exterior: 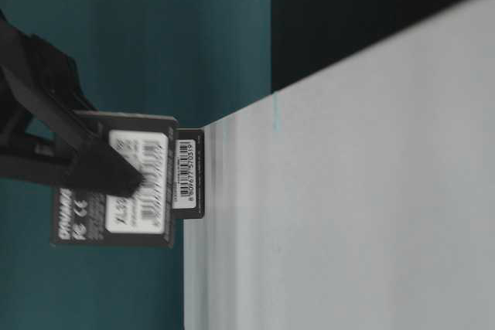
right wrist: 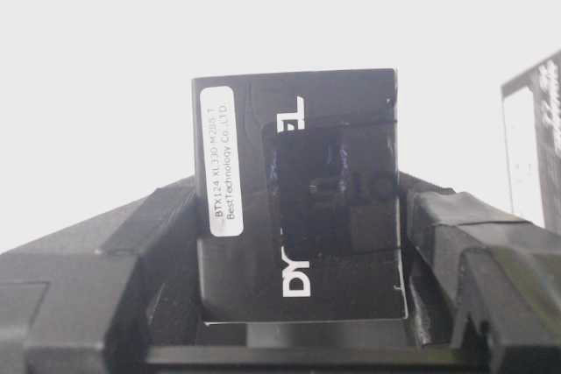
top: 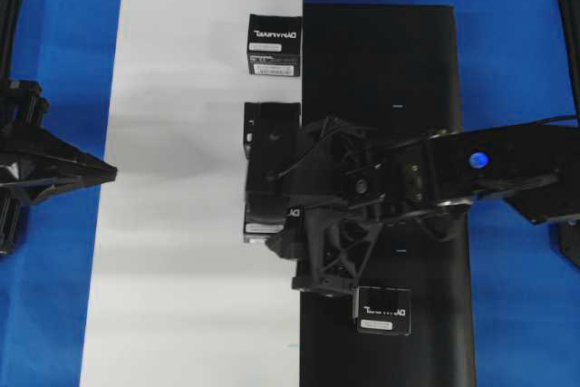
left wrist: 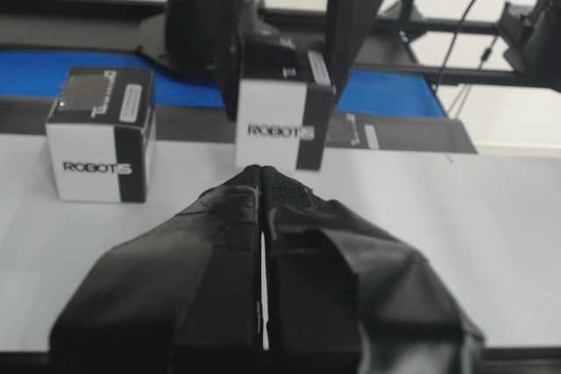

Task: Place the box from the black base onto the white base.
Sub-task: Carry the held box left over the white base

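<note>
Box [right wrist: 298, 194] label legible between right gripper [right wrist: 298, 243] fingers, hidden overhead

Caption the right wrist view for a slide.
Right gripper fingers clamp the black box above the white base; another box sits at right.

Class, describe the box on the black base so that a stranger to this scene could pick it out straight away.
Find the black base, the dark board right of the white base. Follow it to its near end: the box lies there, label up. It alone rests on black, clear of any gripper.
</note>
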Robot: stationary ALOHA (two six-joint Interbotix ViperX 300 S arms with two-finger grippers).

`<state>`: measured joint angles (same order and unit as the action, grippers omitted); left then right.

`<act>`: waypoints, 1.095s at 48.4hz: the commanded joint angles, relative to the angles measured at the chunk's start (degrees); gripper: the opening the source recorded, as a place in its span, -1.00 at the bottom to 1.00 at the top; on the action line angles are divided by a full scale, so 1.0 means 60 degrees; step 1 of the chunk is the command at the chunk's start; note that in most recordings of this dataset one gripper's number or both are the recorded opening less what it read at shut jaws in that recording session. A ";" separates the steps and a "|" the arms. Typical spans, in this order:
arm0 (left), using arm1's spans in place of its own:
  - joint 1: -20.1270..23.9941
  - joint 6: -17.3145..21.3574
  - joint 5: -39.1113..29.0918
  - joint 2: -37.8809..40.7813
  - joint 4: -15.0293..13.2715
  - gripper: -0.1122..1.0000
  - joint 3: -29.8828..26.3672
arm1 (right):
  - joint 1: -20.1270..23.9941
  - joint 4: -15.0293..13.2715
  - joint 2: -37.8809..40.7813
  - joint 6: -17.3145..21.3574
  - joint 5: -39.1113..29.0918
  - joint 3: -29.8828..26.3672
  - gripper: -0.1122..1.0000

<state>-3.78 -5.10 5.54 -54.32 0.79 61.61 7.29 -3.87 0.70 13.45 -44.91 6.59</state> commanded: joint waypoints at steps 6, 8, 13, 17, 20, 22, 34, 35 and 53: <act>-0.0029 0.0000 0.0044 0.0029 0.0029 -0.85 -0.0146 | 0.0000 -0.0029 0.0322 -0.0205 -0.0088 -0.0176 0.24; -0.0029 0.0000 0.0044 0.0015 0.0015 -0.85 -0.0132 | -0.0015 -0.0015 0.0352 -0.0264 -0.0161 -0.0176 0.24; -0.0029 0.0000 0.0044 0.0015 0.0029 -0.85 -0.0132 | -0.0029 -0.0029 0.0439 -0.0308 -0.0293 -0.0176 0.24; -0.0029 0.0000 0.0044 0.0015 0.0015 -0.85 -0.0132 | -0.0044 -0.0029 0.0498 -0.0322 -0.0293 -0.0161 0.24; -0.0029 0.0000 0.0044 0.0015 0.0029 -0.85 -0.0117 | -0.0044 -0.0029 0.0557 -0.0337 -0.0293 -0.0176 0.24; -0.0029 0.0000 0.0044 0.0015 0.0029 -0.85 -0.0117 | -0.0059 -0.0015 0.0586 -0.0352 -0.0293 -0.0161 0.24; -0.0029 0.0000 0.0044 0.0015 0.0029 -0.85 -0.0117 | -0.0132 -0.0029 0.0601 -0.0352 -0.0293 -0.0117 0.24; -0.0029 0.0000 0.0044 0.0015 0.0029 -0.85 -0.0117 | -0.0161 -0.0029 0.0615 -0.0352 -0.0293 -0.0117 0.24; -0.0029 0.0000 0.0044 0.0000 0.0029 -0.85 -0.0117 | -0.0161 -0.0029 0.0586 -0.0425 -0.0117 0.0000 0.85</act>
<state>-3.87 -5.10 5.54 -54.49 0.79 61.61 5.98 -3.87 3.60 11.07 -46.41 6.50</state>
